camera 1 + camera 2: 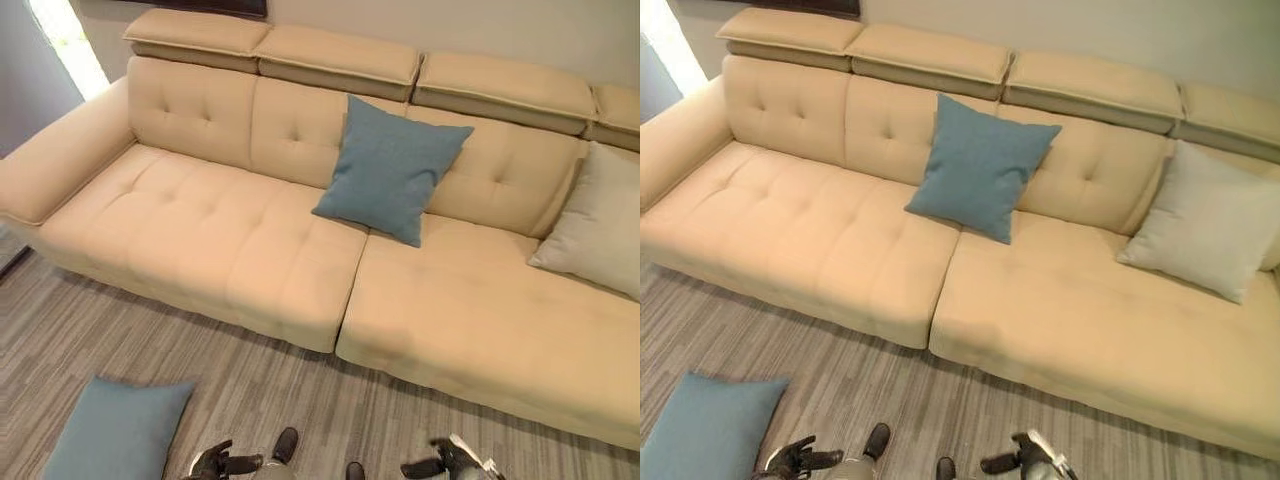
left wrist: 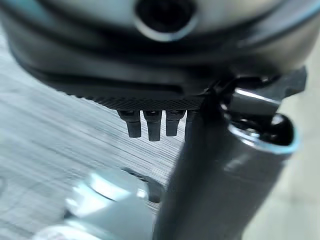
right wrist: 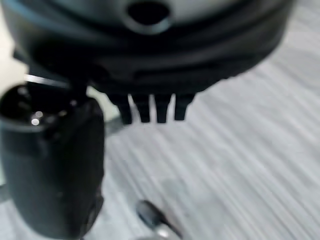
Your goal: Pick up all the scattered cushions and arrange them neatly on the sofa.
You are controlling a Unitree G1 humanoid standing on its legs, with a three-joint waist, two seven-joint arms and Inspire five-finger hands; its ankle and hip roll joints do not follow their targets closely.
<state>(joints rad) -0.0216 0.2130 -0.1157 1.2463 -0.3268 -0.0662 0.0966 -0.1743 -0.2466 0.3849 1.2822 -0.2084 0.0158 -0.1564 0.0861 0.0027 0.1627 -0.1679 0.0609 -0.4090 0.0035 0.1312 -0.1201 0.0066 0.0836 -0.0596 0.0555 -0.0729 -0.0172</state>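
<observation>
- Left eye view: a long beige sofa [image 1: 300,250] runs along the wall. A blue cushion [image 1: 388,168] leans against its backrest near the middle seam, and a pale grey cushion [image 1: 597,224] leans at the far right end. A second blue cushion on the floor [image 1: 118,430] lies on the striped carpet in front of the sofa's left half, well apart from it. The left hand [image 1: 215,462] and right hand [image 1: 440,464] hang low in front of the sofa, both holding nothing.
- Right eye view: the same scene. The floor cushion is the task's remaining thing, just beside the left hand and low down. Likely risk: the robot must bend far down to reach it, and soft fabric may slip from a shallow grasp or drag on the carpet.
- Left wrist view: the left hand's fingers [image 2: 150,125] point straight out over the carpet, relaxed, pinching nothing.
- Right wrist view: the right hand's fingers [image 3: 150,111] are likewise straight and apart from any object. A one-handed lift could let the cushion sag and fall.
- Writing: no brand, label or readable print shows on the sofa or cushions.
</observation>
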